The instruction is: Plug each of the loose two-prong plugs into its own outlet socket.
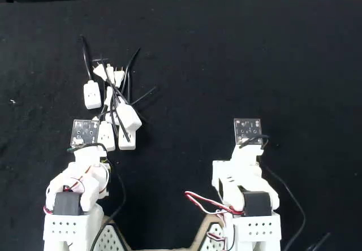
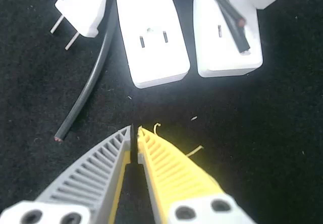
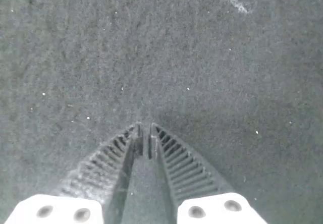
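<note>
Black cloth table [image 1: 271, 53]. Left end effector [image 2: 134, 132] closed nr a socket [image 2: 151, 42]; right end effector [image 3: 145, 129] closed too.

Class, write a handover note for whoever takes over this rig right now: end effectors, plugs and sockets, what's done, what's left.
Left end effector: shut, empty, just short of an outlet socket with open slots.
Right end effector: shut, empty, over bare cloth.
A loose plug lies beside that socket, prongs free.
Done: no plug visibly seated.
Left: every plug.

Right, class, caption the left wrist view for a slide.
Shut left tool faces a white outlet socket, a loose two-prong plug beside it.
</note>
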Robot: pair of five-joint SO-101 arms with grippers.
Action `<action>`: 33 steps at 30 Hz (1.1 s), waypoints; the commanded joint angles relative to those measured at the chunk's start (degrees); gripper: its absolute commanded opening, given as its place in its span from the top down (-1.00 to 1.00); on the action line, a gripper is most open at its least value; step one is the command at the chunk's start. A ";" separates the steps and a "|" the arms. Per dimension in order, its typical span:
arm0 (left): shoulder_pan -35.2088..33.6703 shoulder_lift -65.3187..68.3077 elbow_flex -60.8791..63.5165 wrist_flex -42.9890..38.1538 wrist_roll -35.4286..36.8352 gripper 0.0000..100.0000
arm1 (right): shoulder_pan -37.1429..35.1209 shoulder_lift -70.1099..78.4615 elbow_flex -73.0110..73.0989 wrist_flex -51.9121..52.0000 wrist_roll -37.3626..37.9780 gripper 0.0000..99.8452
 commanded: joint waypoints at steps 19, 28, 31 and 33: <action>0.04 -0.18 1.27 0.35 0.26 0.94 | 0.79 -5.41 0.22 -0.44 -0.09 0.96; -0.40 -0.18 1.27 0.35 0.09 0.94 | 0.79 -5.41 0.22 -0.44 -0.44 0.96; -0.57 -0.18 1.27 0.26 -0.09 0.94 | 0.79 -5.41 0.22 -0.44 -0.44 0.96; -0.57 -0.18 1.27 0.26 -0.09 0.94 | 0.79 -5.41 0.22 -0.53 -0.44 0.96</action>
